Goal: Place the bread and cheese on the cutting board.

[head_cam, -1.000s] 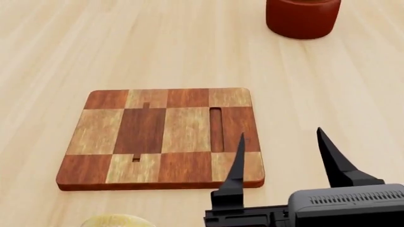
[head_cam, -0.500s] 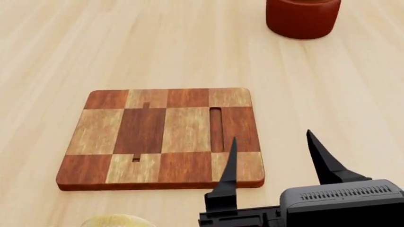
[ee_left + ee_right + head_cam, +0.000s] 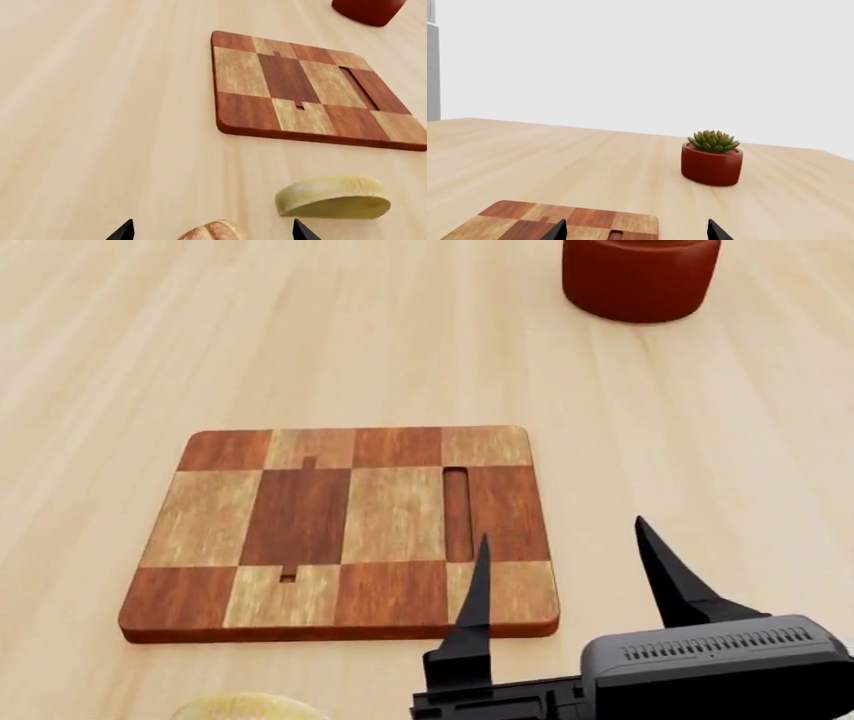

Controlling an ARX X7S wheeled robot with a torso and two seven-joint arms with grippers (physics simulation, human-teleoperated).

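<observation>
Both tools apparently open: right tool [image 3: 561, 555], left tool [image 3: 212, 231].

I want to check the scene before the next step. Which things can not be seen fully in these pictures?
- The bread: left wrist view only, cut off by the picture's edge; absent from the head view.
- The cheese: in the head view only its top rim shows at the edge; whole in the left wrist view.
- The left gripper: only two fingertips show.
- The cutting board: in the right wrist view only its far part shows.
</observation>
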